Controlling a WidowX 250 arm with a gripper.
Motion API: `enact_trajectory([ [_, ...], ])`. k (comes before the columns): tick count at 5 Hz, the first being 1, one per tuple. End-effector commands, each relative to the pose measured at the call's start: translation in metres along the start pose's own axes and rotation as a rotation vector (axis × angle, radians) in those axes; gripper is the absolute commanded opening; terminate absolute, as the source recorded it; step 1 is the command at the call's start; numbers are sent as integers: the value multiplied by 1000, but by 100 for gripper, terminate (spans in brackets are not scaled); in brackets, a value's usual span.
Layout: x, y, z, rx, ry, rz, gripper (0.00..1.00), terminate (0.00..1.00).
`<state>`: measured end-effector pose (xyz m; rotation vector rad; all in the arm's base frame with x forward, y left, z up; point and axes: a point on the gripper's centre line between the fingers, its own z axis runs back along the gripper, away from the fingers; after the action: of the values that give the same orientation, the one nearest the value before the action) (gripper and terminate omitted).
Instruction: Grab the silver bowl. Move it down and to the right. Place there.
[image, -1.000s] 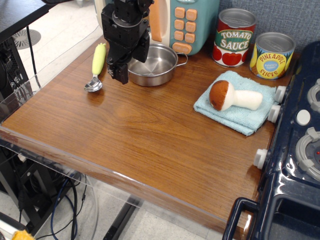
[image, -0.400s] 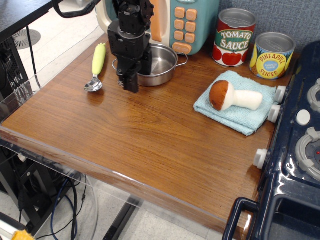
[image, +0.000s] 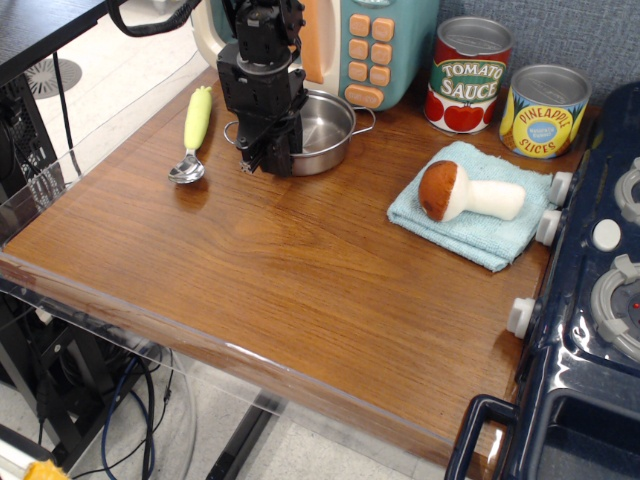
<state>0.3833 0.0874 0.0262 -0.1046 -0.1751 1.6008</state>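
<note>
The silver bowl (image: 322, 128) is a shallow shiny steel bowl with small wire loop handles. It stands at the back of the wooden table (image: 280, 270), in front of a toy microwave. My black gripper (image: 267, 160) points down at the bowl's front-left rim. Its fingers stand apart, one on each side of the rim, close to the table. The gripper body hides the bowl's left part. The bowl rests on the table.
A spoon with a yellow-green handle (image: 194, 133) lies left of the gripper. A teal toy microwave (image: 365, 40) and two tin cans (image: 470, 75) (image: 545, 110) stand at the back. A toy mushroom (image: 465, 192) lies on a blue cloth (image: 470, 225). A toy stove (image: 600, 300) is at the right.
The gripper has moved right and down from beside the bowl onto its front-left rim and turned a little. The bowl has not moved.
</note>
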Motion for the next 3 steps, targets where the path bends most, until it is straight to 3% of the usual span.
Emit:
enact_trajectory([
  [1, 0, -5, 30, -70, -10, -20, 0, 0],
  [3, -13, 14, 73, -132, -8, -12, 0, 0],
])
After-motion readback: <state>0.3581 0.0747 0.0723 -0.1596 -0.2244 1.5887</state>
